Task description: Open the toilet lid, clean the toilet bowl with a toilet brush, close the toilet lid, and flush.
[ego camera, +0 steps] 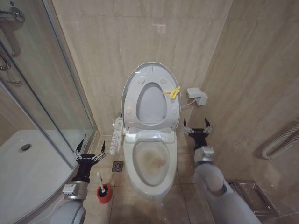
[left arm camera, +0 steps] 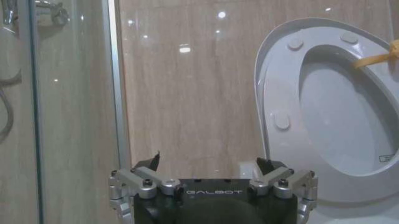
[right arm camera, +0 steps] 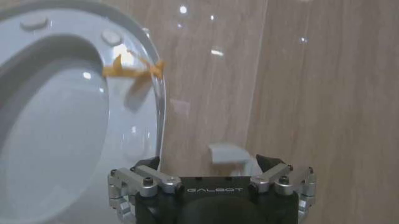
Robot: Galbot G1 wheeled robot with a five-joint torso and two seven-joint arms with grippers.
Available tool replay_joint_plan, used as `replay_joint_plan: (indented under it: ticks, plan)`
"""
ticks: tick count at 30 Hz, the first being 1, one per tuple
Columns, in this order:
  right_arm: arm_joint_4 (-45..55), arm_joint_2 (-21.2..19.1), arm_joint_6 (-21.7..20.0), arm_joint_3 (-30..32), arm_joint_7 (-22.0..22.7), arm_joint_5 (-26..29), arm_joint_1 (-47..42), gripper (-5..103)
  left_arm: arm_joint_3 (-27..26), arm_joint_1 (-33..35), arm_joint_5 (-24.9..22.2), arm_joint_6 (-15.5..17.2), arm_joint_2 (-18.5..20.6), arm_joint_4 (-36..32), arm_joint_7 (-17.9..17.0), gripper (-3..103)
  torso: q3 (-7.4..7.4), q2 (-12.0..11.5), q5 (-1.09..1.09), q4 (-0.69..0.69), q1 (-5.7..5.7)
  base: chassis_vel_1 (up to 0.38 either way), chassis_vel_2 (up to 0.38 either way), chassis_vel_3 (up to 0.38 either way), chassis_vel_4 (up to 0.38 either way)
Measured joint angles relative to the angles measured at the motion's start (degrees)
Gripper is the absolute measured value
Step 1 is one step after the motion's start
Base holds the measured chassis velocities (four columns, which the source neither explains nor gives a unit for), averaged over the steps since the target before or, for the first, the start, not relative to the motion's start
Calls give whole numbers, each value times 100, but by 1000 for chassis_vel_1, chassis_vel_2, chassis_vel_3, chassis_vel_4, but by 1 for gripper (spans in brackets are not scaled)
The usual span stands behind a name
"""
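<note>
- The toilet bowl (ego camera: 152, 161), an elongated glossy white ceramic basin, shows brownish stains inside.
- The toilet lid (ego camera: 135, 79), a smooth oval plastic cover, stands raised against the beige stone-look wall (ego camera: 117, 37), seat ring (ego camera: 152, 103) up with it, yellow tie (ego camera: 172, 92) on the edge.
- The right gripper (ego camera: 196, 124) hovers beside the bowl, fingers spread, holding nothing.
- The left gripper (ego camera: 90, 150) is likewise wide apart and empty, above the brush.
- The toilet brush (ego camera: 100, 181), a thin white stick, sits in its round red holder cup (ego camera: 104, 193).
</note>
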Motion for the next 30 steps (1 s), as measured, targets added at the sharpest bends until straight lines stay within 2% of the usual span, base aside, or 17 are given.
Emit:
replay_joint_plan:
  ticks: [5,8,11,22,30]
  plan:
    - [-44,198,176,54,-14,-268,-371,100,0,0,0,0,0,0,-1,100,0,0,0,0,0,0,0,0,0]
    - [-6,525,292,158,-19,-553,-691,100,0,-1,0,0,0,0,-1,100,0,0,0,0,0,0,0,0,0]
    - [55,666,318,227,-36,-654,-846,100,0,0,0,0,0,0,0,100,0,0,0,0,0,0,0,0,0]
    - [144,881,621,502,-196,-883,-1175,100,0,0,0,0,0,0,0,100,0,0,0,0,0,0,0,0,0]
    - [156,944,656,461,-324,-856,-1207,100,0,0,0,0,0,0,0,100,0,0,0,0,0,0,0,0,0]
